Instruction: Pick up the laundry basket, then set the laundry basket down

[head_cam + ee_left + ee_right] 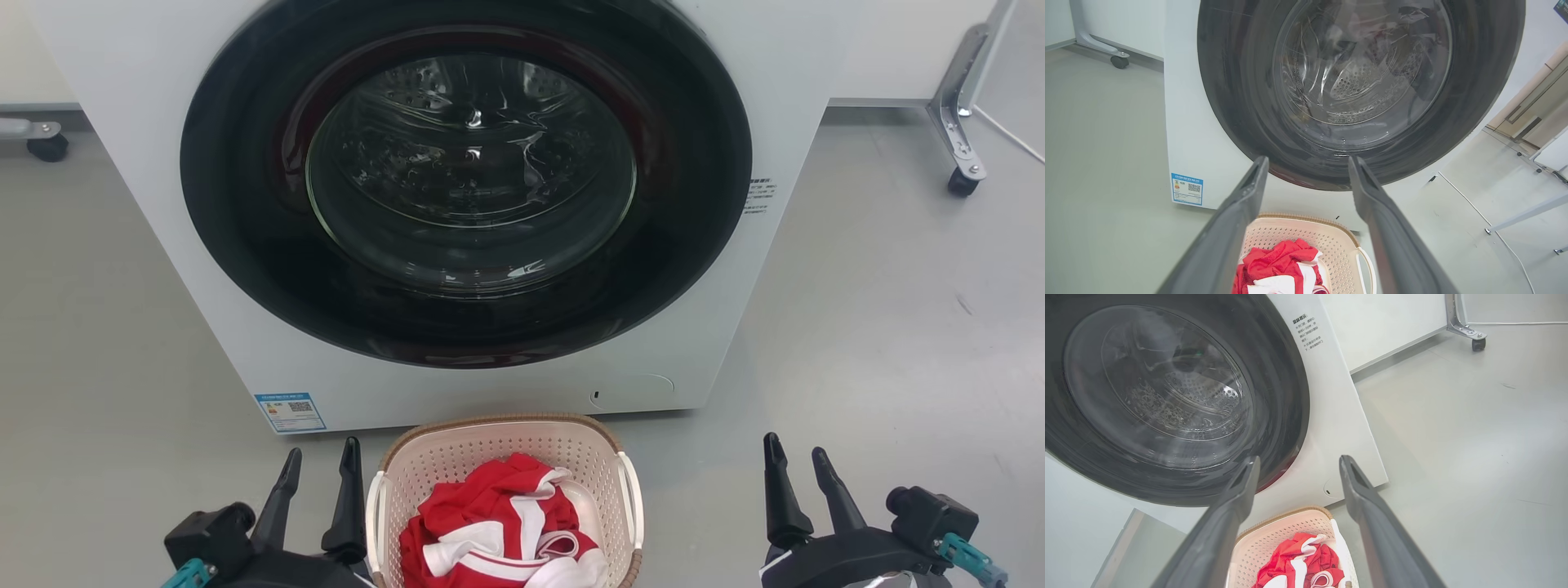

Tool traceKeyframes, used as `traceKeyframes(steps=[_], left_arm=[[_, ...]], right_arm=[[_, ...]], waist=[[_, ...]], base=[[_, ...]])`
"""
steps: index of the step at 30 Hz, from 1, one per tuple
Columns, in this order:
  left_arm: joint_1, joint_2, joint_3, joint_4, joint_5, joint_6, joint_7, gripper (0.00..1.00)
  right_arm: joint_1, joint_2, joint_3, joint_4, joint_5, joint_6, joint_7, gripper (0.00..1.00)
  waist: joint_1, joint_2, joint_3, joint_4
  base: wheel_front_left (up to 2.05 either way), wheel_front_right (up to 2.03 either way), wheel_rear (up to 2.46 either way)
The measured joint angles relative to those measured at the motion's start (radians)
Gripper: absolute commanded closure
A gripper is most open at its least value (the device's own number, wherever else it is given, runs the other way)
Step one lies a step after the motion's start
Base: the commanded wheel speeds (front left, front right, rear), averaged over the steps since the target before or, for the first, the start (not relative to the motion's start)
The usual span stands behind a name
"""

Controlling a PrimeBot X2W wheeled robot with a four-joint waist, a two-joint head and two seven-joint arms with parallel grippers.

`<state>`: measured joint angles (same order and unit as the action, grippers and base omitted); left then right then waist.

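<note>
Basket and claws are nearest to you. The laundry basket (457, 459) sits on the floor (898, 327) at the bottom middle of the head view, between your two grippers and just in front of the washing machine (735, 98). Your left gripper (322, 451) stands just beside the basket's left handle (374, 506), its two dark fingers spread and holding nothing. Your right gripper (793, 445) is farther out from the right handle (635, 498), also spread and empty. I judge that both arms wait at the sides because the lift needs one hold on each handle, so the pick-up is not yet begun.

The basket is cream plastic with small holes in rows, rounded corners and a brown woven-look rim (506, 420). The handles are smooth white loops, probably thin enough for your fingers to close on. Inside lies a crumpled red and white garment (490, 523), soft, so the load should not shift much. Behind, the machine is a white box with a round dark door (245, 245) and bulging glass (469, 163).
</note>
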<state>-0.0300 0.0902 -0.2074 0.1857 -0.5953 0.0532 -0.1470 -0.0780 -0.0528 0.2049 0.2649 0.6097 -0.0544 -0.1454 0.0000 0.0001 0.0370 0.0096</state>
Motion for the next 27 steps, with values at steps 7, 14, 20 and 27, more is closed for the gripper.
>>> traceKeyframes(steps=[7, 14, 20, 27], left_arm=[[0.0, 0.0, -0.017, -0.008, 0.1, 0.018, -0.024, 0.0], [0.004, 0.0, -0.034, -0.015, 0.193, 0.034, -0.053, 0.0], [0.02, 0.0, -0.046, -0.025, 0.275, 0.049, -0.076, 0.0], [0.036, 0.0, -0.065, -0.036, 0.373, 0.063, -0.102, 0.0]], right_arm=[[-0.001, 0.0, 0.021, -0.007, -0.104, -0.017, -0.026, 0.0], [-0.001, 0.0, 0.039, -0.017, -0.199, -0.035, -0.051, 0.0], [0.001, -0.001, 0.056, -0.028, -0.289, -0.052, -0.076, 0.0], [0.007, -0.001, 0.075, -0.036, -0.381, -0.07, -0.101, 0.0]], waist=[[0.0, 0.0, 0.001, 0.0], [0.0, 0.0, -0.005, 0.001], [0.0, 0.0, -0.01, 0.001], [0.0, -0.0001, -0.016, 0.002]], base=[[0.0, 0.0, 0.0], [0.0, 0.0, 0.0], [0.0, 0.0, 0.0], [0.0, 0.0, 0.0]])
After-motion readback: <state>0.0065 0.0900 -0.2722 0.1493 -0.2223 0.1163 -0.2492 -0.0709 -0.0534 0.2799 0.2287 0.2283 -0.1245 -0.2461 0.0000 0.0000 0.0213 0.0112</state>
